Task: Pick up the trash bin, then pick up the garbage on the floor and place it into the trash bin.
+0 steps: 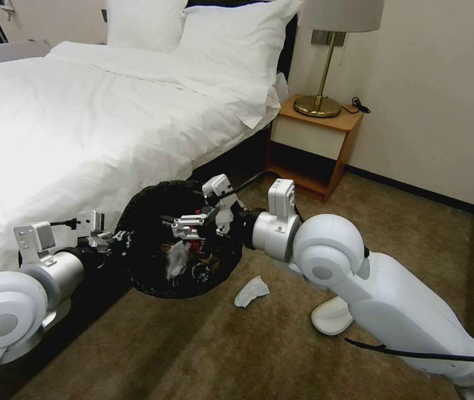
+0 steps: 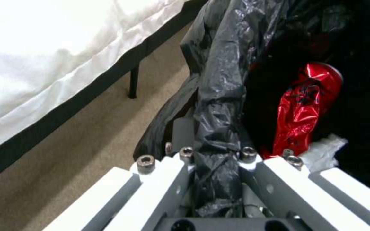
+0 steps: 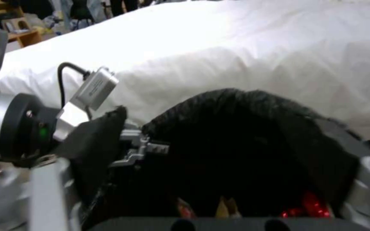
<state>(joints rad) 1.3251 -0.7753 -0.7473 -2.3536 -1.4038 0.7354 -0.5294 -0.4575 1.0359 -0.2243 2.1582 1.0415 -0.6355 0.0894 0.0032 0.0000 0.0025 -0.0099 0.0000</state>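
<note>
At centre frame, beside the bed [image 1: 81,122], our left pincer [image 2: 217,179] pinches the trash bin [image 1: 153,211] rim; right pincer [image 1: 192,225] spread above it; thin liner could slip, spilling the red can [image 2: 303,106]

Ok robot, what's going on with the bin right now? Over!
Left end effector clamped on trash bin rim. Right end effector over bin mouth, fingers apart. White tissue on carpet beside bin. Nothing in the way.

Left claw [image 1: 119,235] clamped on trash bin [image 1: 153,278] rim; right claw [image 1: 184,226] above its mouth
</note>
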